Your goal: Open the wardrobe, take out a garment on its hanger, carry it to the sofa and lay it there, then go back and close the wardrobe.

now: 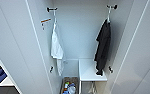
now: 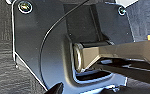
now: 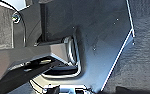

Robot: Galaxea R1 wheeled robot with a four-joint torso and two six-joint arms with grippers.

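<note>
Already open: wardrobe doors wide, garment not yet taken

Doors of the wardrobe [image 1: 13, 47] stand swung out to both sides in the head view, so the opening step reads as done. White interior in full sight.

Landmark: the black garment [image 1: 103, 46]. It hangs inside the wardrobe at the right, on its white hanger [image 1: 108, 15], whose hook sits on a black rail bracket [image 1: 112, 7] near the top of the cabinet. Garment droops long; its lower end reaches a white shelf [image 1: 92, 71] directly below it and seems to touch it, though I can't be sure of contact.

Well to the left of the black garment, across the bare back wall, a white garment [image 1: 56, 48] hangs from a second bracket [image 1: 51, 9]. Lower down and left of the black garment, on the wardrobe floor, a box of bottles and small items [image 1: 69, 87]; contents too blurred to name.

Pincers: wrist views show dark robot plate and jointed bar over dark carpet [image 3: 146, 62]. Finger state cannot be told on either arm, but nothing is held.

Judgement on progress: one step finished. Left to do: lifting the black garment off on its hanger, carrying and laying it on the sofa, returning, closing the doors.
</note>
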